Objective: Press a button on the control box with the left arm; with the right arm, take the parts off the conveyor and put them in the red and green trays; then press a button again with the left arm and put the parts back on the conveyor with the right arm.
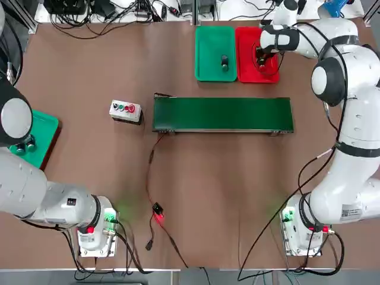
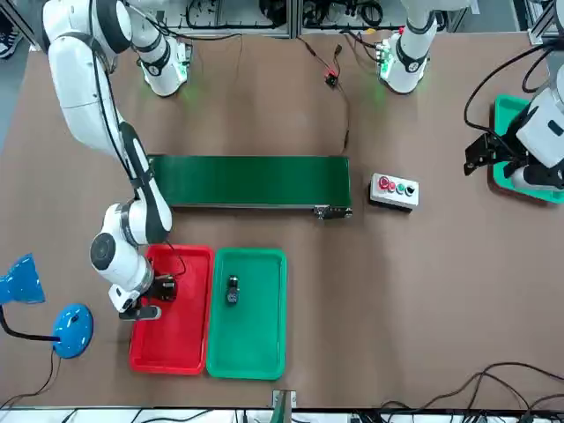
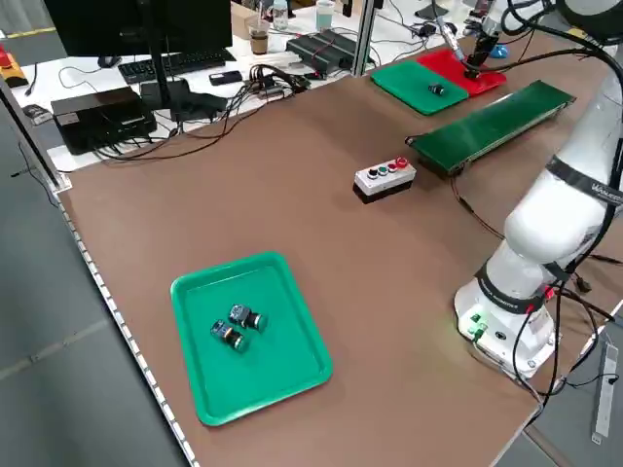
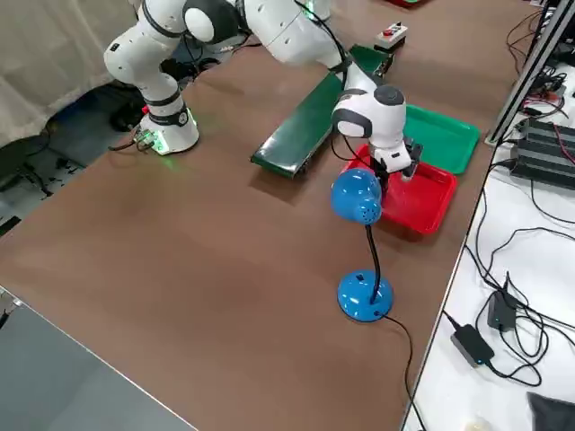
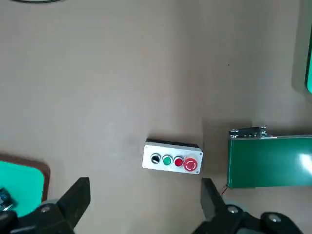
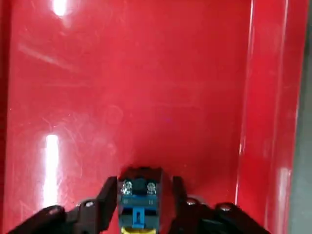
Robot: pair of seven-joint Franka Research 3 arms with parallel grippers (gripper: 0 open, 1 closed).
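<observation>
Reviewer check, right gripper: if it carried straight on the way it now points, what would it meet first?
Most likely the floor of the red tray, which the right gripper points down at; how much height is left is unclear.

From the robot's side, the control box (image 1: 123, 109) sits left of the conveyor (image 1: 222, 114) on the desk (image 1: 196, 208). Beyond the conveyor, the left tray (image 1: 208, 41) holds 1 part (image 1: 224, 63); the right hand (image 6: 145, 181) is at the right tray (image 1: 246, 53).

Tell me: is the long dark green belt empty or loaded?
Empty. In the top view, the long dark green conveyor belt shows a bare surface from end to end, and the front view agrees.
</observation>
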